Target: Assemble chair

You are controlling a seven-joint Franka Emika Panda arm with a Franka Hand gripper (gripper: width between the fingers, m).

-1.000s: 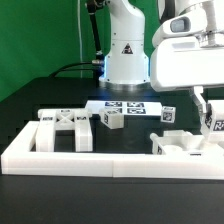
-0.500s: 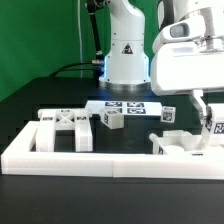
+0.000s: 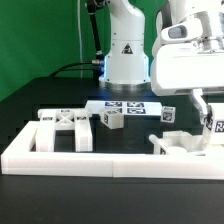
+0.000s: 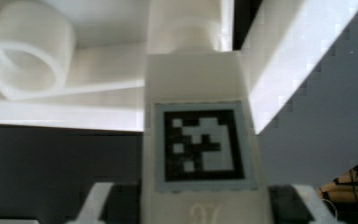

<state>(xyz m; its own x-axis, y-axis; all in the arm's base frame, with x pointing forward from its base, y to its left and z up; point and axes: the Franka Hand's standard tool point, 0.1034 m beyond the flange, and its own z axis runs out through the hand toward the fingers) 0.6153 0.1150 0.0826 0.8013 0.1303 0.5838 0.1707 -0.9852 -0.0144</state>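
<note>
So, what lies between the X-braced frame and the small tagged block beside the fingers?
In the exterior view, another small tagged block stands there, close to the X-braced frame; the marker board lies behind.

X-braced frame (image 3: 66,130) behind border wall (image 3: 100,162)

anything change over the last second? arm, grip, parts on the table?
Barely. The arm's wrist housing drifted slightly toward the exterior view's left and down. Nothing was taken or let go: the gripper stays shut on the tagged white chair part. The X-braced frame, small tagged block, marker board and border wall did not move.
</note>
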